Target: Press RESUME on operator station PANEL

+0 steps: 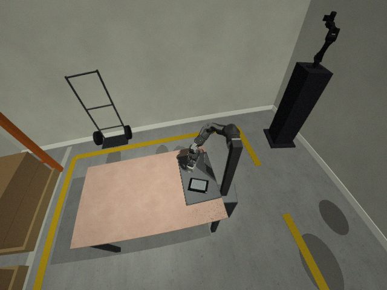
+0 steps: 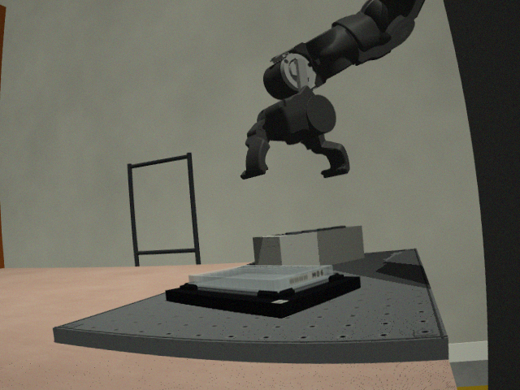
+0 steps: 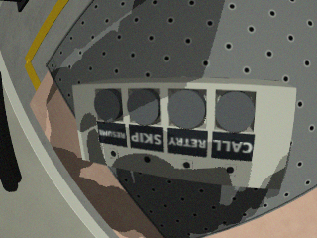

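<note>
The PANEL [image 3: 178,129] is a pale box on the grey perforated plate, and it also shows in the exterior view [image 2: 308,243]. In the wrist view it has four round grey buttons in a row. The labels read upside down: CALL [image 3: 233,146] at the right, then RETRY [image 3: 188,141], then SKIP [image 3: 147,138]. The leftmost button [image 3: 107,105] has a small label that reads RESUME. I see no lit lamp. My gripper [image 2: 293,171] is open and empty, well above the panel. Plate M06 [image 2: 260,279] rests on the black nest N1 [image 2: 264,293], in front of the panel.
The grey perforated base plate [image 2: 293,322] lies on the pink table [image 1: 134,199]. The arm's black column [image 1: 231,168] stands at the table's edge. A hand truck [image 1: 100,109] leans on the back wall, and cardboard boxes [image 1: 22,199] stand at the left.
</note>
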`<move>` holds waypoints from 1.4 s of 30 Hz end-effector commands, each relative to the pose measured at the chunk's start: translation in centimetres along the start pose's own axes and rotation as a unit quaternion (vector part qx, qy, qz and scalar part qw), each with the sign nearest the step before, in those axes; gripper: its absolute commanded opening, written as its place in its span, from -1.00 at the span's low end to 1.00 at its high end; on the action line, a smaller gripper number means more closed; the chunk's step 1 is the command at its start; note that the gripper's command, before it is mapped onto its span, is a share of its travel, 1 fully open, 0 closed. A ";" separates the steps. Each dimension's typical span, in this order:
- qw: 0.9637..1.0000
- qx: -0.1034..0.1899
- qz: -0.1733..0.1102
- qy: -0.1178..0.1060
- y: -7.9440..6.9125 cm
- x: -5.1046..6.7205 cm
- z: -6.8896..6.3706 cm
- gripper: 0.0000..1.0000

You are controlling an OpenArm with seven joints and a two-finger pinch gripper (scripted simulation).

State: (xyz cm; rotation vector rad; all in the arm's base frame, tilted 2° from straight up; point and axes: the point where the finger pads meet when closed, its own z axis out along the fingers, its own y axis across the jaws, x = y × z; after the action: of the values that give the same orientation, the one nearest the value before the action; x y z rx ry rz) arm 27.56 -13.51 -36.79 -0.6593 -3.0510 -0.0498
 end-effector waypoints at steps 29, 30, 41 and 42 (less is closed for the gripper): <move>1.000 0.001 0.002 -0.001 0.0 0.0 0.0 -1.00; 1.000 0.001 0.002 -0.001 0.0 0.0 0.0 -1.00; 1.000 0.001 0.002 -0.001 0.0 0.0 0.0 -1.00; 1.000 0.001 0.002 -0.001 0.0 0.0 0.0 -1.00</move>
State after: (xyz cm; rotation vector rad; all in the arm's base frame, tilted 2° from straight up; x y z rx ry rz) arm 27.56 -13.51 -36.79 -0.6594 -3.0510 -0.0498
